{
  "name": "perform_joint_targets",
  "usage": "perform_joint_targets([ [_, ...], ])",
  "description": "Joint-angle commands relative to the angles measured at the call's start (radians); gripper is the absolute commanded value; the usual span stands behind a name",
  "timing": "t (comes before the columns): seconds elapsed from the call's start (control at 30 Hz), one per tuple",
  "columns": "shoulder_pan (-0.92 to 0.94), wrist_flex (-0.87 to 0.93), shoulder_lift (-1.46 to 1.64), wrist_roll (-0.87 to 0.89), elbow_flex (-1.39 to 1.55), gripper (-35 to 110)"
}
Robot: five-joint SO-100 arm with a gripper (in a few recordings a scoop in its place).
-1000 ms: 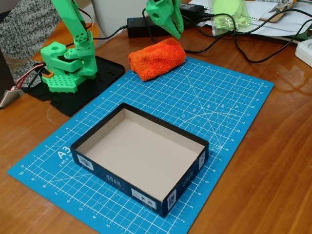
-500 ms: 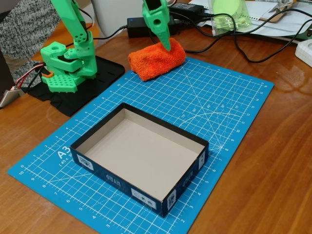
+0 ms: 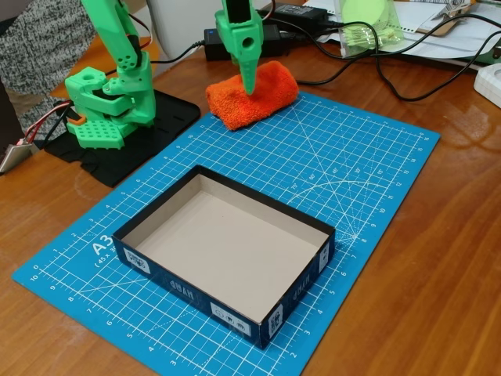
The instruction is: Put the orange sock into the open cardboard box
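Sock point(image 3: 252, 97) lies far of box point(image 3: 223, 249), untouched. Gripper point(image 3: 248, 84) points down onto it; jaw state cannot be told. Straddle roll mid-length before closing.

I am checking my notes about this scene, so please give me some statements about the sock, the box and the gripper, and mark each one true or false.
1. The orange sock lies at the far edge of the blue cutting mat. True.
2. The sock is already inside the open cardboard box. False: the box holds nothing, and the sock lies apart from it, farther back.
3. The green gripper points down at the sock, with its tip at the sock's top. True.
4. The box stands on the bare wooden table. False: it stands on the mat.
5. The gripper has lifted the sock off the mat. False: the sock rests on the mat and the table.
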Motion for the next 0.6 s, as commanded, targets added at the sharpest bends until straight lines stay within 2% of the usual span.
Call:
perform_joint_targets([
  [0.0,-0.009,-0.006,-0.023,-0.028,-0.014,46],
  [0.27,0.0,-0.241,-0.219,0.014,0.002,47],
  [0.37,0.005,-0.261,-0.267,0.015,-0.012,44],
  [0.5,0.006,-0.255,-0.258,-0.018,-0.015,4],
  [0.57,0.011,-0.256,-0.225,-0.012,-0.021,0],
])
